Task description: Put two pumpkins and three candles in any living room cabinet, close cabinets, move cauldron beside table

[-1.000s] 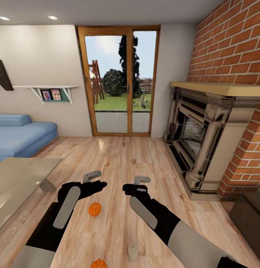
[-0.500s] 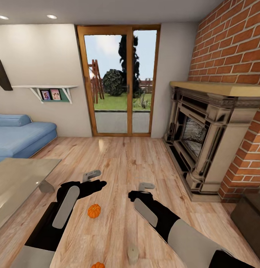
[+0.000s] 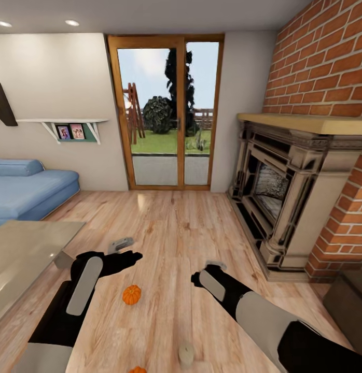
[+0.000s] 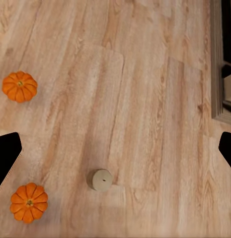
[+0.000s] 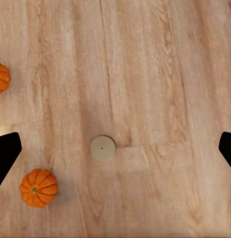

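Head view: second pumpkin (image 3: 138, 370) cut by frame edge.

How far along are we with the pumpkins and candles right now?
Nothing looks stowed yet. Two pumpkins and one candle sit on the wood floor, untouched. The left gripper and right gripper hang open above them, holding nothing. The right one is roughly over the candle. Left: stowing these, the other candles, the cabinets and the cauldron.
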You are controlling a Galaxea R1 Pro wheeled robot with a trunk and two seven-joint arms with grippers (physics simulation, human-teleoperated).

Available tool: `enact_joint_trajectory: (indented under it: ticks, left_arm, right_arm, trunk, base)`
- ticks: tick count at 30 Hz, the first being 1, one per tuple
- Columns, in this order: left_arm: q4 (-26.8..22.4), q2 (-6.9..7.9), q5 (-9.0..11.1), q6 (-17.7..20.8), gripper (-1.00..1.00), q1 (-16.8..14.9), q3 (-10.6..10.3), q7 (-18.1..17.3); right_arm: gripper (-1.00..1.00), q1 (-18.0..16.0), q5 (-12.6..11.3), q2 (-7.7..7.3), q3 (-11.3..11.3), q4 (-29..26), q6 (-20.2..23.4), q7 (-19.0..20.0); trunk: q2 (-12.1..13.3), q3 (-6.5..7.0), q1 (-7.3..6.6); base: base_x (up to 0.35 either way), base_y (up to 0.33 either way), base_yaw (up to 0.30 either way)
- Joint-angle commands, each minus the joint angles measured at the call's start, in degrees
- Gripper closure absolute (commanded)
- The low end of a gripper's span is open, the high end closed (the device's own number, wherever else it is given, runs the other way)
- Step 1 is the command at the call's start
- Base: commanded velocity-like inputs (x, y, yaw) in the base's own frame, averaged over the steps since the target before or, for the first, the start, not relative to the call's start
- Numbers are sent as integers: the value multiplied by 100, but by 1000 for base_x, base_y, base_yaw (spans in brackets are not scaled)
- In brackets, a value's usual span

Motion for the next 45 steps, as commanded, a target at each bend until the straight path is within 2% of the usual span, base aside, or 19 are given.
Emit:
enact_joint_trajectory:
  ticks: [1,8,10,11,13,14,16,17,21,25,28,30,34,35,39,42,43,45]
  left_arm:
    - [-5,9,60,10,-100,-4,-7,59]
    - [3,-7,69,11,-100,-69,42,59]
    - [22,-2,184,15,-100,-88,65,61]
    - [32,3,346,17,-100,-89,90,63]
    - [21,19,812,27,-100,-80,149,85]
    - [16,41,1190,33,-100,-77,188,101]
    - [19,177,1602,37,-100,-66,195,117]
    - [39,273,1738,36,-100,-55,191,121]
    - [110,517,1913,27,-100,123,192,128]
    - [121,718,1915,5,-100,410,244,136]
    - [72,905,1945,7,-100,464,338,137]
    - [85,981,1948,1,-100,477,409,137]
    - [90,1022,1945,8,-100,482,445,137]
    - [95,1128,1962,21,-100,487,454,135]
    - [99,1224,2041,29,-100,488,456,113]
    - [155,1289,2380,39,-100,488,457,98]
    - [183,1344,2535,42,-100,488,453,88]
    - [246,1481,2968,48,-100,488,432,71]
  right_arm:
    - [-100,-9,-32,-3,42,0,30,-43]
    - [-100,-9,-98,-12,40,50,236,-50]
    - [-100,-9,-112,-20,34,58,279,-30]
    - [-100,-9,-115,-25,32,59,274,-19]
    - [-100,-9,-115,-43,31,57,185,-9]
    - [-100,-9,-114,-53,34,50,94,-22]
    - [-100,-9,-113,-67,33,39,31,-35]
    - [-100,-9,-112,-73,32,35,15,-40]
    - [-100,-9,-114,-79,36,29,-1,-45]
    - [-100,-9,-120,-86,38,32,-5,-28]
    - [-100,-3,-114,-93,39,34,-23,-14]
    - [-100,4,-115,-88,40,30,-46,-14]
    - [-100,30,-117,-76,37,7,-135,-3]
    - [-100,34,-116,-51,44,9,-192,0]
    - [-100,35,-120,-66,41,9,-268,4]
    - [-100,35,-121,-67,45,10,-421,5]
    - [-100,35,-121,-64,46,11,-439,7]
    - [-100,35,-121,-62,50,16,-458,8]
  trunk:
    - [-4,-7,2]
    - [-4,-7,2]
    - [-4,-7,2]
    - [-4,-7,2]
    - [-4,-7,2]
    - [-4,-7,2]
    - [-4,-7,2]
    - [-4,-7,2]
    - [-4,-7,2]
    - [-4,-7,2]
    - [-4,-7,2]
    - [-84,-43,46]
    - [-245,-114,134]
    - [-285,-132,156]
    - [-445,-204,244]
    - [-566,-258,310]
    - [-606,-276,331]
    - [-686,-312,375]
  base:
    - [183,190,0]
    - [213,184,0]
    - [91,49,0]
    - [46,25,0]
    - [22,12,0]
    - [10,5,0]
    - [5,3,0]
    - [3,1,0]
    - [1,0,0]
    - [0,0,0]
    - [0,0,0]
    - [0,0,0]
    - [0,0,0]
    - [0,0,0]
    - [0,0,0]
    - [0,0,0]
    - [0,0,0]
    - [0,0,0]
